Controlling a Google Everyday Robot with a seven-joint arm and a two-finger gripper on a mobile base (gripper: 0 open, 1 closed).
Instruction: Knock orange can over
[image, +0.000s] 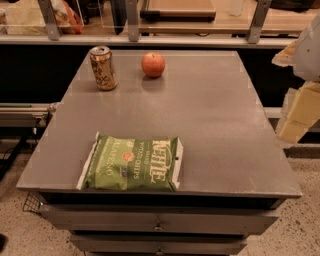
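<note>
The orange can (103, 67), a gold-brown printed cylinder with a silver rim, is found upright at the far left of the grey table (215, 125). A green chip bag (131, 163) is laid flat near. A round apple (153, 64) is set beside the can. The pale gripper (300, 112) is held beyond the right edge, well apart from the can; it is fully open.

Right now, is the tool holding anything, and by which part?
Nothing visible: the tool sits at the right edge, far from the upright orange can.
</note>
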